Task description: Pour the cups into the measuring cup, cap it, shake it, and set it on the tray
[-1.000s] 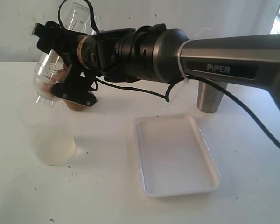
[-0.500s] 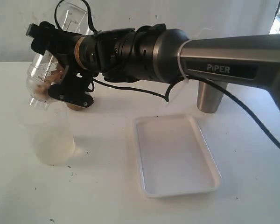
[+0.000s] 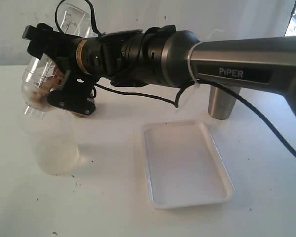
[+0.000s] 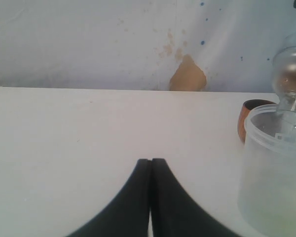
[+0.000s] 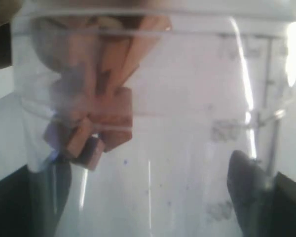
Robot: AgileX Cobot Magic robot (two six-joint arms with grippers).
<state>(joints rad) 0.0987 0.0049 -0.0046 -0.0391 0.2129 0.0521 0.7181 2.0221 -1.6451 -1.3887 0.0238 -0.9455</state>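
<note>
A plain white wall backs a white surface [image 3: 113,207] scattered with dark specks. The right jaws, reaching across to the left side, stand wide and clamp the measuring cup [image 3: 42,74] across its clear wall. It is held aloft, tipped over so that the cap [image 3: 32,96] points down and outward, just above the frosted cup [image 3: 56,153]. Brown pieces [image 5: 98,118] sit piled towards the cap end. The left jaws are pressed shut on nothing, well above the surface.

This looks like the shaking step. It calls for a steady squeeze on the cylinder and short swings. With the cap lowest, the load bears on it, and a hard stroke could pop it off. The neck should also stay clear of the frosted cup's rim and of the wooden cup [image 4: 251,116] behind it. The tray [image 3: 222,163] lies empty and well apart to the right, with the steel tumbler [image 3: 222,101] beyond it.

Against a second ago, the wrist has swung further left, so that the cap end now sits nearer the left edge of the exterior view. The tray, tumbler and frosted cup have not moved.
</note>
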